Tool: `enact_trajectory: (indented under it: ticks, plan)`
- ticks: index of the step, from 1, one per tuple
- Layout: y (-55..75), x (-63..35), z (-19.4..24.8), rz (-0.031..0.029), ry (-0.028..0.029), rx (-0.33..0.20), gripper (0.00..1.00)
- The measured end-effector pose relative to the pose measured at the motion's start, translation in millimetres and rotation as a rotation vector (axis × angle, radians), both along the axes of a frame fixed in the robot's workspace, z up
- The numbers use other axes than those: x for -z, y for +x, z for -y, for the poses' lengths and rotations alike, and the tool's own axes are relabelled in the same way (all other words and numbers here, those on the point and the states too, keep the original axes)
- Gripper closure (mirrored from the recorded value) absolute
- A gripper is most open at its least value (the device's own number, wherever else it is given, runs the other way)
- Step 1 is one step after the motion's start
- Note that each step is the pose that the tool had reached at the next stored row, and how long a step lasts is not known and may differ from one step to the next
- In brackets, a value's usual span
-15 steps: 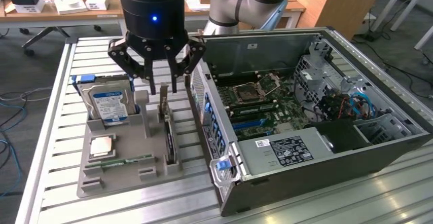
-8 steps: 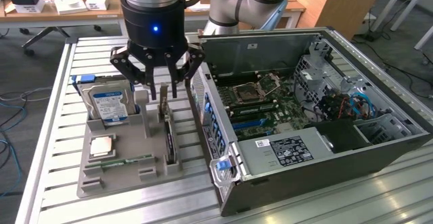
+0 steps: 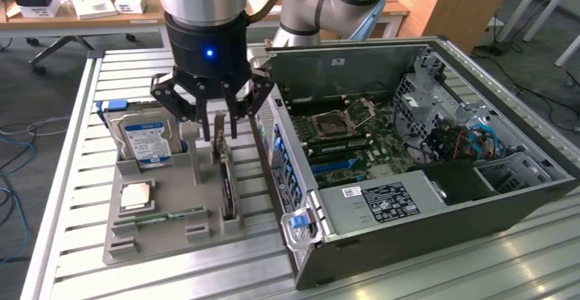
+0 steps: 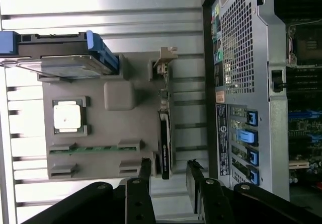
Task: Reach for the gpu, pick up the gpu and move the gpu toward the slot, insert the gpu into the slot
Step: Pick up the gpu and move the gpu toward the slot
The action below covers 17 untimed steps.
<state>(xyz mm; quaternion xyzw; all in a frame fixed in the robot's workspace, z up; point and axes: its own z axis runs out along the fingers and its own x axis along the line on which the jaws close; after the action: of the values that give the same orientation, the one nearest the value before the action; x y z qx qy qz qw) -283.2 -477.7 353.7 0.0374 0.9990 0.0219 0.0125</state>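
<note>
Our black metal gripper (image 3: 220, 129) hangs spread, pinching nothing, just above the thin black gpu card (image 3: 227, 190) with its pale bracket. The card stands upright in the grey plastic tray (image 3: 168, 235), at the open steel computer case's (image 3: 426, 235) nine o'clock.

No wording can be made out. The hard drive (image 3: 145, 140), standing beside the computer case (image 3: 408, 256), wears a blue-and-white label. Inside the case, the power supply (image 3: 381, 201) carries a black-and-white label with print too small to read, and the case's rear panel bears a dark printed strip (image 4: 223, 138).
</note>
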Motion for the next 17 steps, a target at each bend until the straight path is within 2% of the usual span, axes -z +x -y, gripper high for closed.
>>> enact_trajectory:
  ticks: [17]
  plan:
    - [-0.2, 30.9, 0.0, 0.0, -0.0001, 0.0, 0.58]
